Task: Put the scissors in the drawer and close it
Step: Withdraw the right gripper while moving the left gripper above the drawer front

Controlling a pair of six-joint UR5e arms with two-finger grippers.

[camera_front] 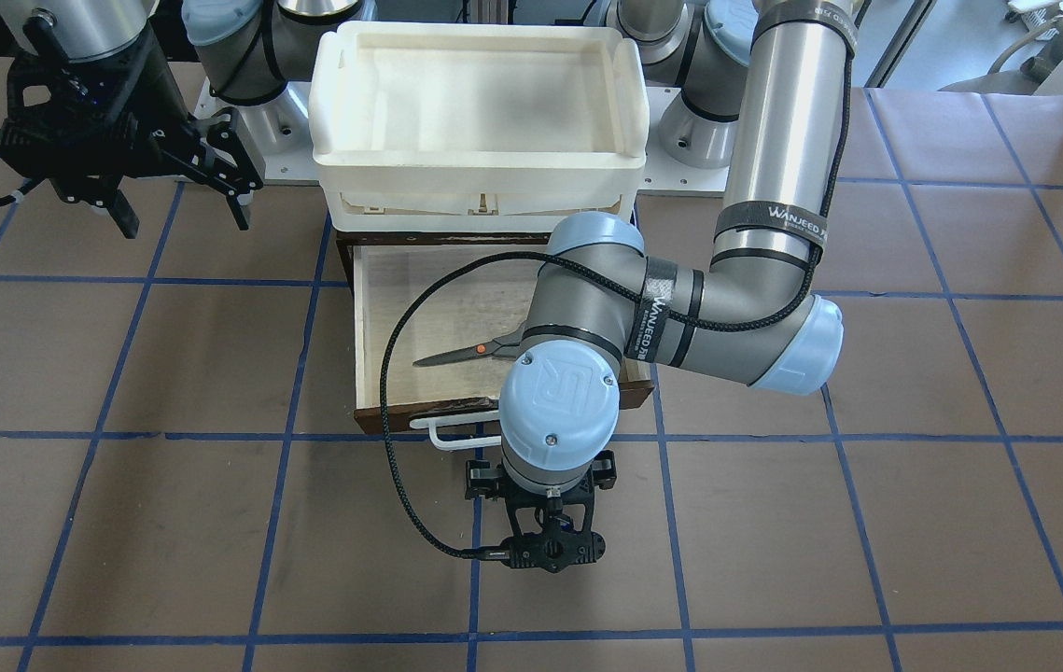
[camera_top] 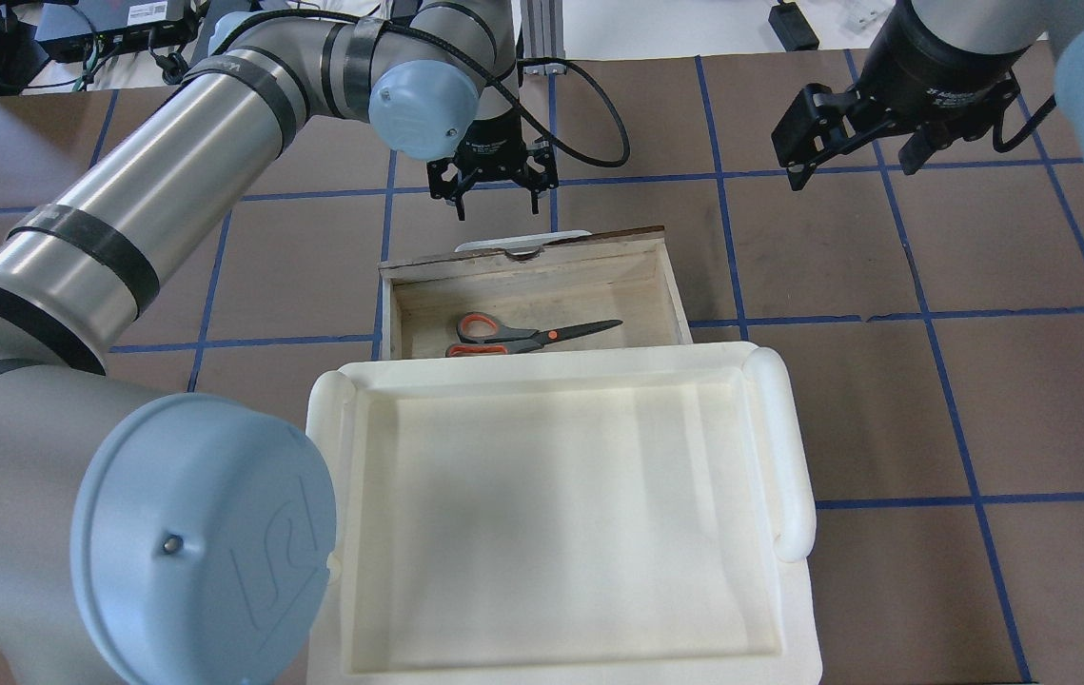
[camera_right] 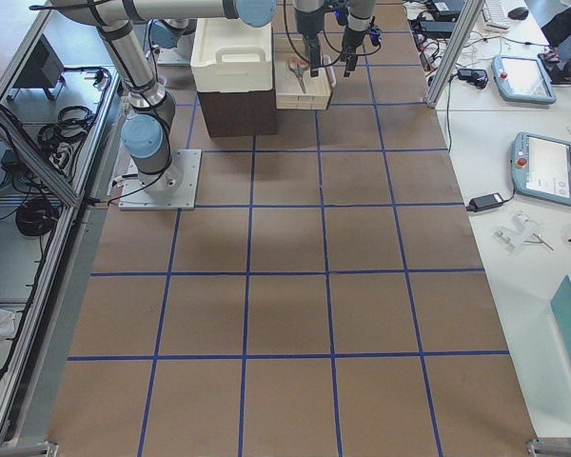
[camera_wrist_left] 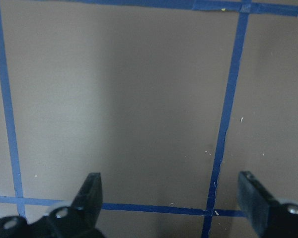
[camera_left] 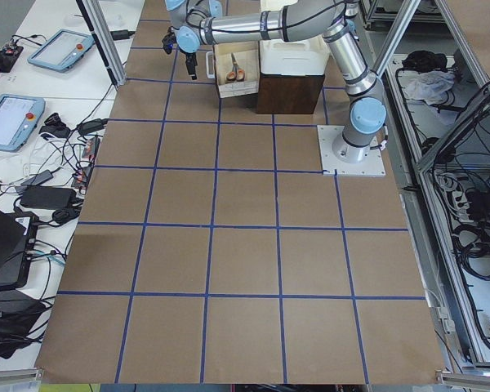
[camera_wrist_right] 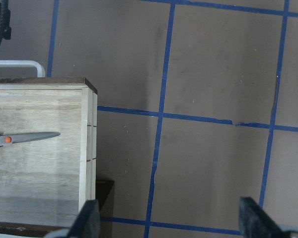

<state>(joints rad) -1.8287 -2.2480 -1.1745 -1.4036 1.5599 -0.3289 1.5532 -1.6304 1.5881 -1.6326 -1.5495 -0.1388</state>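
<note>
Start at the left of the overhead view: your left arm sweeps in from the lower left corner and up to the upper middle of the frame. There the left gripper [camera_top: 496, 207] hangs just past the drawer's front, fingers spread wide with nothing between them. Its own camera shows only brown table paper and blue tape lines between the two fingertips [camera_wrist_left: 89, 191].

Centre frame now, and the drawer [camera_top: 677, 285] is pulled out, its pale plywood floor showing. The white bar handle [camera_top: 522, 235] peeks over the front panel. The scissors [camera_top: 527, 335] lie flat inside, orange-lined loops toward the left and blades pointing right. One loop is partly hidden under the rim of the white tray [camera_top: 789, 447], which fills the lower middle of the frame.

Over in the upper right, the right gripper [camera_top: 851, 169] hovers above bare table, well apart from the drawer. Its jaws are wide and it holds nothing.
</note>
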